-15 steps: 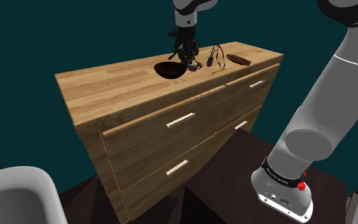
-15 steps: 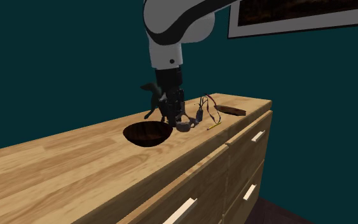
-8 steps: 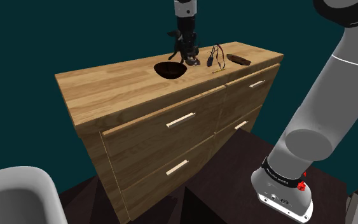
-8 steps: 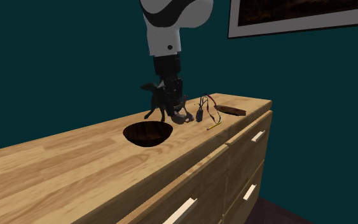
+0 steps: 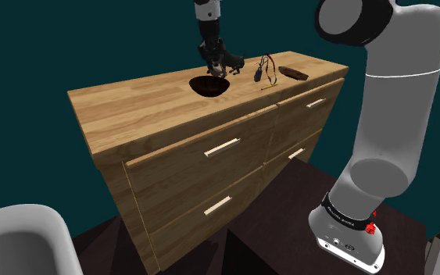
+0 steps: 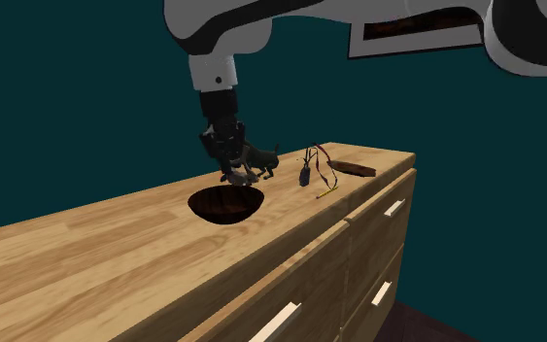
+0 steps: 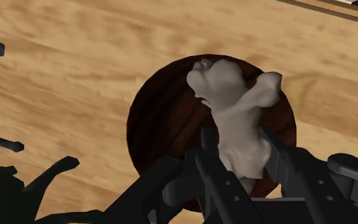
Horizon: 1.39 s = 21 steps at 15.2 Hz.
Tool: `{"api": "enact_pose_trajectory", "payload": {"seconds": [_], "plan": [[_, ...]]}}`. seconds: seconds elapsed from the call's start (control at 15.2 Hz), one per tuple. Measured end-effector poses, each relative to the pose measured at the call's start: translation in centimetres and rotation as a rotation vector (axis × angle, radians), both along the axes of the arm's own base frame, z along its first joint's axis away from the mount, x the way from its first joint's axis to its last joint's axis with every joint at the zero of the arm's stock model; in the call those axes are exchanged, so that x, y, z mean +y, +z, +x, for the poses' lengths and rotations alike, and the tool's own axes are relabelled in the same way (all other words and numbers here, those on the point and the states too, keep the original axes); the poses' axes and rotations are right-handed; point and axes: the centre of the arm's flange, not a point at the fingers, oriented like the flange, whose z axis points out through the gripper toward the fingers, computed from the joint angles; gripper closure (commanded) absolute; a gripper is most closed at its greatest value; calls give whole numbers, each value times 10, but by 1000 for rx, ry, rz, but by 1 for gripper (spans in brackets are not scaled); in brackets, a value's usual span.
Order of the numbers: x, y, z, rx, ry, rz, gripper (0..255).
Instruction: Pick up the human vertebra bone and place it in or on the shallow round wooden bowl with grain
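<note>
The gripper point(image 7: 238, 143) pinches the pale vertebra point(image 7: 231, 102) between its fingers, holding it in the air above the dark bowl point(image 7: 155, 124). The bowl sits on a wooden dresser point(image 5: 132, 105).

Wooden dresser point(image 5: 148, 105), drawers with pale bar handles point(image 5: 222, 147). On its top, toward the end on the shoulder view's right: a wiry tangle point(image 5: 266, 69), dark with red strands, and a small yellow stick point(image 6: 325, 193) just beside it toward the front edge. Flat brown piece point(image 5: 294, 73) near the far corner. Framed picture point(image 6: 456, 24) on the teal wall point(image 6: 86, 87). White rounded fixture point(image 5: 19, 242) at the shoulder view's lower left.
</note>
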Motion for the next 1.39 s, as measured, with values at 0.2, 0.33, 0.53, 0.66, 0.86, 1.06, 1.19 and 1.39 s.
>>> {"api": "enact_pose_trajectory", "payload": {"seconds": [0.2,0.33,0.53,0.66,0.86,1.06,1.19,1.39], "plan": [[-4,-2,42,-1,0,-1,255],[-3,-10,52,0,1,0,255],[-3,-26,54,0,1,0,255],[-2,-36,54,0,0,0,255],[-3,-52,55,0,1,0,255],[-3,-58,54,0,0,0,255],[-2,-59,54,0,0,0,255],[-2,-59,54,0,1,0,0]]}}
